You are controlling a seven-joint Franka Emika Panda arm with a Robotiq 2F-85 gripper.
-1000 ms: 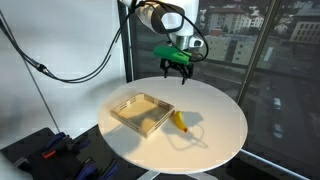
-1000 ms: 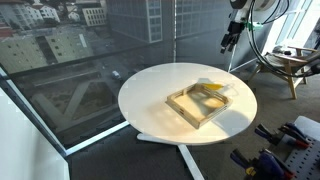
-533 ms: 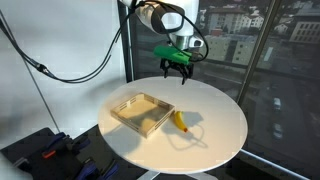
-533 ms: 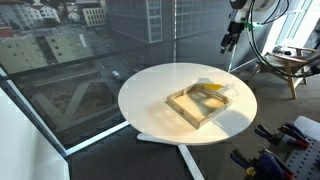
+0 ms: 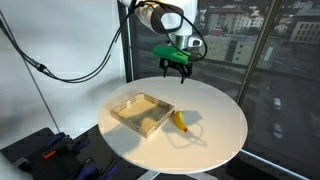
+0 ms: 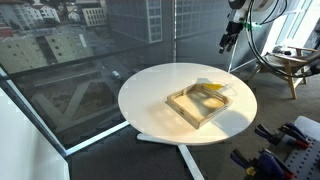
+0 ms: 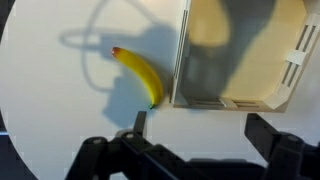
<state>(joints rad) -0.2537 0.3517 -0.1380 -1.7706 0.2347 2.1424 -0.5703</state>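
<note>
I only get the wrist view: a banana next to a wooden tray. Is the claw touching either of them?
Observer: No. The gripper hangs open, high above the banana and the tray, touching neither.
Operator: Is there anything in the part of the tray I can't see?
Observer: No, it is empty all over.
Operator: What are they lying on?
Observer: A round white table on one central leg.
Operator: And around it?
Observer: Tall windows looking over a city, with a chair off to the side.
</note>
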